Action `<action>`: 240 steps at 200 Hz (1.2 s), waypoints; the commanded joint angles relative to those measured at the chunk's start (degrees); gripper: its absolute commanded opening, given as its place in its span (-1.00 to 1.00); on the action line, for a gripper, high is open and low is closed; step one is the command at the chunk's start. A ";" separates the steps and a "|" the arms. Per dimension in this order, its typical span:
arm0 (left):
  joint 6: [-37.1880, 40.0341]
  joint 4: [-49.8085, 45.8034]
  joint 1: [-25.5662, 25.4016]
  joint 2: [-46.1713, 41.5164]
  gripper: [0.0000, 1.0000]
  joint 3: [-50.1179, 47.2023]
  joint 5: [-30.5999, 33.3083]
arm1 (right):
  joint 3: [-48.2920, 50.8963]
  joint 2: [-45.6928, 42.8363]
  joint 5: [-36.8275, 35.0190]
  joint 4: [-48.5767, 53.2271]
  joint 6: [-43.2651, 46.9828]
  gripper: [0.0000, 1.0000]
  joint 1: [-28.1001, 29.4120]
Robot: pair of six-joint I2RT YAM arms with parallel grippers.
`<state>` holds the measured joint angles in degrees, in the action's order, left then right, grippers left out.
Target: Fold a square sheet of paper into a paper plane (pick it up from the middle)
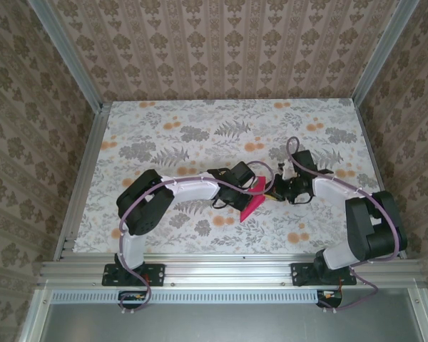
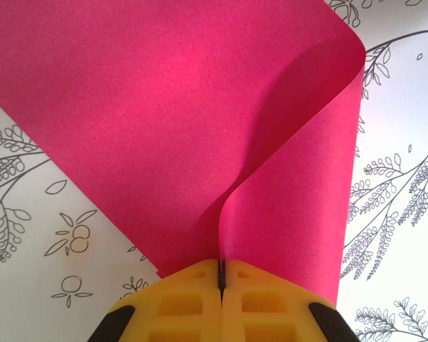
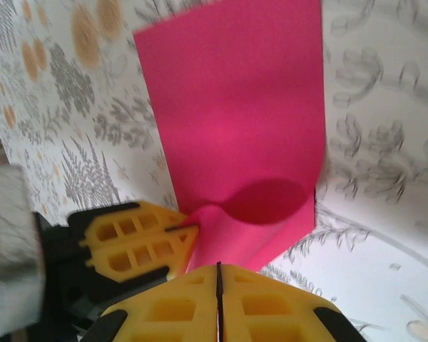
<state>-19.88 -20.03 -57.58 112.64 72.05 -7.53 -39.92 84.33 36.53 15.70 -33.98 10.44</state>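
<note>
Centre of frame, we record the square sheet of paper (image 1: pixel 250 203) over the table (image 1: pixel 200 128), its upper end between left gripper (image 1: pixel 260 187) and right gripper (image 1: pixel 274 191).

The top external camera looks down from high above and behind the arm bases, taking in the whole tabletop (image 1: pixel 200 121) from afar. Each wrist camera sits just behind its own fingers, with the left pincer (image 2: pixel 221 269) and the right pincer (image 3: pixel 218 271) at the frame's bottom edge, close up on the square sheet of paper (image 2: pixel 164 128). All three views share that sheet and the tabletop around it.
</note>
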 commanded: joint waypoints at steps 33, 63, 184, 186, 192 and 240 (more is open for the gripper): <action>-1.12 -0.84 0.33 0.29 -1.00 -1.64 -0.13 | 4.14 0.98 3.18 -9.59 -7.03 -0.84 3.48; -0.87 -1.06 0.35 0.30 -1.00 -1.65 -0.17 | 3.81 3.73 3.02 -11.59 -7.51 -0.84 4.27; -1.12 -1.95 0.29 -0.49 -1.00 -2.35 0.85 | 4.81 11.03 -0.86 -13.22 -4.95 -0.82 4.32; -1.13 -1.99 0.33 -0.49 -1.00 -2.42 0.85 | 4.73 11.16 -1.01 -12.99 -4.85 -0.82 4.30; -1.12 -2.03 0.31 -0.55 -1.00 -2.51 1.01 | 4.60 11.48 -1.41 -12.28 -4.35 -0.82 4.29; -0.99 -2.41 0.22 -0.58 -1.00 -2.80 1.37 | 3.91 6.92 -0.15 -9.75 -3.50 -0.77 3.56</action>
<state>-19.90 -19.22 -57.60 112.12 71.22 -7.27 -35.90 93.65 38.13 2.20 -38.72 14.46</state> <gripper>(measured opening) 0.051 0.107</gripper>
